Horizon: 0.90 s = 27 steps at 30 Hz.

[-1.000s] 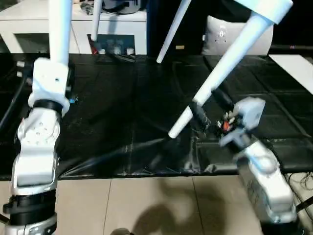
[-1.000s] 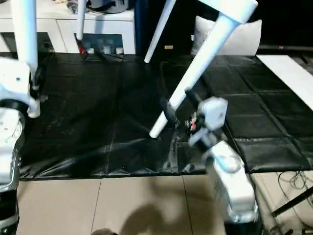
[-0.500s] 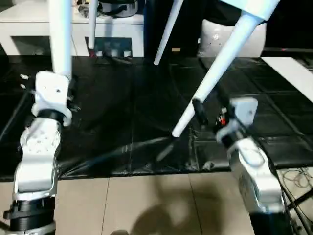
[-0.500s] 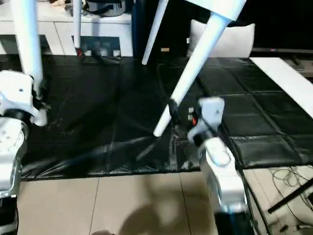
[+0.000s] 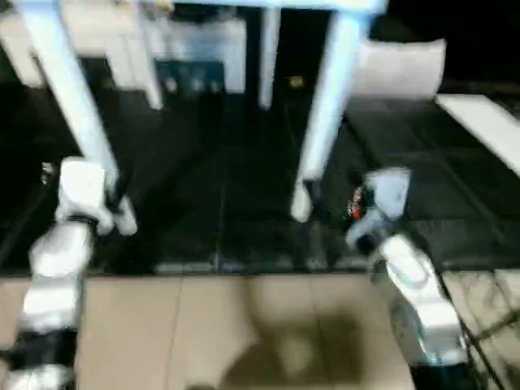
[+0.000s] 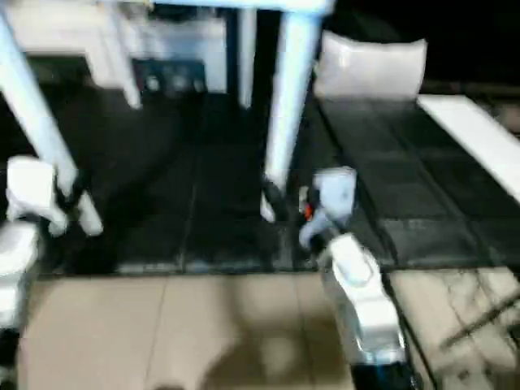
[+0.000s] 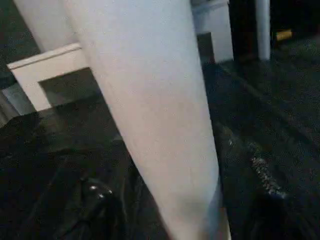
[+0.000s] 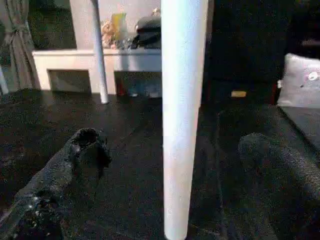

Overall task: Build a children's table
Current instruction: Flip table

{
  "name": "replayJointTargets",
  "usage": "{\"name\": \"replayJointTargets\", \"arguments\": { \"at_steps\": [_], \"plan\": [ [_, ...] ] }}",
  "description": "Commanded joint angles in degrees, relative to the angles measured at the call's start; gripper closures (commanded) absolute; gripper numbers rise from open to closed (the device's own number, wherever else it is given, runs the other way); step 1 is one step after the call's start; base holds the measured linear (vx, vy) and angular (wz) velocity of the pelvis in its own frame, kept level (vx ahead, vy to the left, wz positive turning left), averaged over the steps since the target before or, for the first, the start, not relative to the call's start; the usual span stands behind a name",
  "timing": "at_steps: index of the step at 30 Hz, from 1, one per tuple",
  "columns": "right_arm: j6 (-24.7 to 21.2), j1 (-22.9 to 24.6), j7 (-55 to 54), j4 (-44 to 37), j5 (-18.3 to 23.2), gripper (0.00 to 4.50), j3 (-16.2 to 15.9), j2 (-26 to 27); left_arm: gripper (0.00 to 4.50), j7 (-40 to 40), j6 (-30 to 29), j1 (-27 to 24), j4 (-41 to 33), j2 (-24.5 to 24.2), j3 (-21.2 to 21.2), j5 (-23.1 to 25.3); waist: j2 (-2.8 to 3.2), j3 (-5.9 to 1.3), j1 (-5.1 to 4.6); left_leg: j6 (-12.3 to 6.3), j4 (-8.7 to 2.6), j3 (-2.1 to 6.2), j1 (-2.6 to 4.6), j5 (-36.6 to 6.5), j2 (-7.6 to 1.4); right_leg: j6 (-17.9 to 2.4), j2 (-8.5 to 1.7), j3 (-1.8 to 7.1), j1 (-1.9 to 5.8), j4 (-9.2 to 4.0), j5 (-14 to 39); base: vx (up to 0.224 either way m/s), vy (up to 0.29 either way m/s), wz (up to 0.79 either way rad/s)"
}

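The small all-white plastic children's table (image 5: 268, 4) stands upright on its four round tapered legs on black floor mats (image 5: 219, 203), w/ its top along the upper edge of the head views. Pale floor tiles (image 5: 203, 333) lie nearer the robot.

Left side: the near left leg (image 5: 69, 106) slants down from the top corner to the mat. The left pincer (image 5: 116, 203) sits at the lower end of that leg, silver forearm below it. In the left wrist view the leg (image 7: 150, 115) runs close between the two black fingers (image 7: 97, 210); whether they press on it or stand just off it cannot be told.

Right side: the near right leg (image 5: 325, 106) hangs nearly vertical, its foot (image 5: 301, 203) on the mat. The right pincer (image 5: 313, 203) is at the foot, just beside it. In the right wrist view the leg (image 8: 181, 115) stands between the two black fingers (image 8: 75, 160), which are spread apart w/ dark gaps on both sides of the leg, not touching it.

Two far legs (image 5: 268, 57) stand further back. Behind them, a white low cabinet (image 8: 100, 62) w/ small items on top, and a pale cushion (image 5: 402, 69) to the right. A white flat panel (image 5: 487, 122) lies on the mats at the far right.
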<state>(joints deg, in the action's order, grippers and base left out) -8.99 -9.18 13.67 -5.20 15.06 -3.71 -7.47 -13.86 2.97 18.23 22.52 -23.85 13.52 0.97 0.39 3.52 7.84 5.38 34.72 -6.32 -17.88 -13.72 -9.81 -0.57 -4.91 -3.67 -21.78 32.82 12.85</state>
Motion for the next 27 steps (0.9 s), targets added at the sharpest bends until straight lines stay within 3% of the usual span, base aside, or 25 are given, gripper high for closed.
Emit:
{"name": "replayJointTargets", "arguments": {
  "at_steps": [1,2,3,4,5,6,7,8,9,10,11,12,13,14,15,16,17,18,19,20,21,22,23,24,27],
  "plan": [
    [-1.8,0.5,0.3,-1.9,0.2,0.00,0.8,-0.7,1.73,-1.8,1.1,-0.6,2.4,0.5,-1.6,0.4,1.03,-1.43,-1.15,0.74,-7.98,0.85,1.15,-38.1,-2.20,-1.1,-2.27,0.81,0.85,-5.17,25.5,0.000,0.000,0.00],
    [-2.0,0.8,0.2,-2.2,0.2,0.00,0.8,-0.9,1.73,-1.8,1.8,-0.6,3.0,0.5,-1.6,0.1,0.82,-1.34,-1.20,0.52,-7.79,0.69,1.35,-37.9,-2.00,0.1,-2.54,0.49,0.78,-5.97,30.0,0.000,0.000,0.00],
    [-2.9,1.4,0.3,-2.8,0.6,0.00,0.8,-1.0,1.56,-1.5,2.4,-1.3,2.8,0.6,-1.0,-0.5,0.95,-1.45,-1.80,-0.10,-7.77,0.74,1.52,-37.4,-2.09,2.5,-2.82,-1.11,1.47,-7.24,34.9,0.000,0.000,0.00],
    [-3.4,1.9,0.3,-3.3,0.7,0.00,0.7,-1.2,1.44,-1.6,2.6,-2.0,2.2,1.0,-0.4,-1.4,1.44,-1.51,-1.76,-0.35,-8.13,0.86,1.37,-37.8,-2.41,2.3,-2.81,-1.43,1.92,-7.13,33.6,0.000,0.000,0.00],
    [-3.4,2.0,0.3,-3.4,0.7,0.00,0.7,-1.2,1.44,-1.6,2.6,-2.1,2.2,1.0,-0.3,-1.6,1.83,-1.48,-1.94,-1.16,-9.74,1.09,0.03,-40.8,-3.94,1.4,-2.45,-2.08,3.77,-5.04,26.9,0.000,0.000,0.00],
    [-4.1,2.5,0.4,-3.9,1.0,0.00,0.6,-1.2,1.33,-1.9,3.0,-2.9,1.5,1.4,0.3,-2.8,2.40,-2.04,-0.13,-1.90,-12.08,1.25,-2.28,-43.3,-6.29,-0.5,-2.77,0.30,5.79,1.55,14.5,-0.045,-0.085,0.09],
    [-4.3,4.1,0.9,-5.0,1.3,0.00,0.4,-1.3,1.30,-1.3,3.7,-5.1,-1.0,2.1,2.0,-4.6,0.93,-1.14,0.08,-1.78,-11.97,-0.09,-1.03,-43.1,-5.65,-0.8,-2.84,2.02,3.38,0.23,16.7,-0.036,-0.074,0.10],
    [-4.1,4.9,1.3,-5.6,1.6,0.00,0.2,-1.4,1.30,-1.2,4.0,-6.2,-2.2,2.4,2.8,-5.6,0.32,-0.64,0.06,-0.22,-9.37,-0.71,1.27,-39.5,-3.16,0.9,-3.31,1.67,0.68,-5.02,31.0,0.069,-0.091,0.21],
    [-4.1,4.9,1.3,-5.6,1.6,0.00,0.2,-1.4,1.11,-1.2,4.0,-6.2,-2.2,2.4,2.8,-5.6,-0.75,-0.74,0.13,0.19,-5.25,-1.88,3.72,-30.5,-0.40,2.4,-4.62,1.10,-2.35,-9.19,43.2,0.065,-0.041,0.11],
    [-4.1,6.3,2.1,-6.7,2.0,0.00,-0.2,-1.4,1.11,-1.5,4.3,-8.2,-4.7,2.8,4.4,-7.4,0.45,-0.28,-1.29,-1.47,-0.54,-1.68,4.69,-18.1,0.76,4.2,-6.74,-2.38,-1.90,-12.83,55.4,0.071,-0.066,-0.03],
    [-4.1,6.3,2.1,-6.7,2.0,0.00,-0.2,-1.4,1.11,-1.5,4.3,-8.2,-4.7,2.8,4.4,-7.4,0.70,-0.82,-1.46,-1.70,-2.87,-1.15,2.76,-20.2,-0.53,4.9,-5.89,-4.67,0.64,-11.50,49.0,0.077,0.003,-0.37],
    [-4.2,7.1,2.5,-7.5,2.2,0.00,-0.3,-1.4,1.11,-1.9,4.1,-9.7,-6.7,3.1,5.5,-8.8,3.78,-1.24,-0.74,-1.63,-8.54,0.64,-2.23,-34.2,-5.12,4.0,-2.85,-6.20,5.84,-4.01,28.7,0.077,0.003,-0.37],
    [-4.2,7.9,2.7,-8.3,2.4,0.00,-0.4,-1.5,1.11,-2.0,3.6,-11.5,-9.3,3.3,6.5,-10.1,3.75,-1.52,1.97,-1.81,-11.16,1.40,-4.85,-45.8,-7.51,-0.8,-2.72,-1.89,6.11,4.68,1.7,0.068,-0.002,-0.27],
    [-4.0,8.9,2.9,-8.8,2.5,0.00,-0.6,-1.5,1.11,-2.2,2.8,-13.5,-12.2,3.7,7.4,-11.4,5.56,-1.04,3.48,-1.66,-12.80,-0.24,-3.30,-48.7,-7.09,-1.6,-1.35,-0.91,3.55,5.77,1.0,0.055,-0.090,0.04],
    [-4.2,9.9,3.0,-9.4,2.6,0.00,-0.5,-1.6,1.11,-2.6,1.5,-16.4,-16.4,4.1,7.7,-12.9,0.78,-1.51,1.11,0.51,-7.94,0.81,-0.26,-38.5,-3.63,-0.5,-4.73,2.30,2.21,-0.96,22.5,0.055,-0.090,0.04],
    [-5.0,10.7,3.3,-9.9,3.5,0.00,-0.1,-1.5,1.11,-3.0,-0.4,-19.7,-21.9,4.8,6.6,-13.8,0.87,-0.28,1.88,1.78,-5.75,-0.27,-0.32,-30.1,-1.54,1.9,-5.83,2.01,0.34,-5.36,41.4,0.071,-0.076,0.05],
    [-5.4,10.9,3.5,-10.0,4.0,0.00,0.1,-1.4,1.11,-3.0,-1.2,-20.8,-24.1,5.0,6.0,-13.9,0.12,-0.93,1.66,0.63,-3.40,-0.25,-0.68,-17.3,-1.38,2.2,-8.14,2.98,0.08,-6.90,52.7,0.104,-0.027,-0.18],
    [-5.8,11.1,3.8,-10.1,4.5,0.00,0.2,-1.4,1.11,-2.9,-2.1,-21.9,-26.2,5.4,5.2,-13.8,0.59,-2.23,2.60,1.08,-5.42,-0.18,-2.93,-10.1,-1.74,2.6,-6.02,2.42,2.11,-5.08,45.1,0.104,-0.027,-0.18],
    [-6.1,11.5,3.9,-10.4,4.9,0.00,0.3,-1.5,1.11,-2.7,-3.1,-23.2,-28.6,5.6,4.1,-13.4,0.87,-2.71,2.94,1.22,-5.66,-0.32,-2.73,-7.4,-2.15,1.9,-4.88,2.60,1.42,-4.19,37.0,0.127,-0.045,-0.03],
    [-6.3,11.6,3.9,-10.5,4.9,0.00,0.4,-1.6,1.11,-2.7,-3.8,-23.7,-30.0,5.7,3.3,-13.1,1.64,-3.84,3.49,0.37,-4.84,-1.12,-2.04,-1.3,-2.61,-2.6,-2.72,2.49,0.65,-2.03,13.3,0.068,-0.062,0.26],
    [-7.0,11.8,3.6,-10.9,5.4,0.00,1.0,-1.6,1.11,-2.0,-8.3,-24.8,-35.7,6.0,-0.4,-12.2,2.81,-3.94,3.94,0.85,-4.84,-1.04,-2.46,-0.9,-2.87,-4.4,-2.53,2.51,0.63,-1.21,7.7,0.068,-0.062,0.26],
    [-7.0,11.8,3.6,-10.9,5.4,0.00,1.0,-1.6,1.11,-2.0,-8.3,-24.8,-35.7,6.0,-0.4,-12.2,2.60,-3.87,3.46,1.26,-5.05,-1.06,-3.54,-0.9,-2.89,-5.3,-2.09,2.23,1.19,-0.78,3.2,0.079,-0.023,0.11],
    [-8.2,12.4,3.7,-12.0,6.3,0.00,1.3,-1.6,1.11,-0.9,-12.4,-24.7,-40.0,6.1,-3.2,-10.4,3.65,-4.02,4.26,2.55,-4.78,-1.22,-3.75,-2.9,-2.73,-5.7,-1.64,1.91,1.23,-0.60,0.5,0.079,0.019,0.00],
    [-8.5,12.8,4.4,-12.5,6.4,0.00,1.0,-2.0,1.11,-0.6,-13.6,-24.5,-41.6,6.1,-4.2,-9.7,3.32,-4.12,4.34,3.06,-4.65,-1.07,-3.81,-3.1,-2.67,-5.9,-1.59,1.81,1.56,-0.35,-2.7,0.079,0.019,0.00],
    [-8.8,12.9,6.3,-12.2,6.9,0.00,0.4,-2.9,1.11,-0.1,-17.8,-25.2,-45.6,6.0,-5.9,-9.6,3.56,-4.43,4.34,3.70,-4.35,-1.28,-4.11,-0.8,-2.21,-5.5,-1.39,1.44,2.21,-0.20,-7.5,0.019,0.009,0.01]
  ]
}}
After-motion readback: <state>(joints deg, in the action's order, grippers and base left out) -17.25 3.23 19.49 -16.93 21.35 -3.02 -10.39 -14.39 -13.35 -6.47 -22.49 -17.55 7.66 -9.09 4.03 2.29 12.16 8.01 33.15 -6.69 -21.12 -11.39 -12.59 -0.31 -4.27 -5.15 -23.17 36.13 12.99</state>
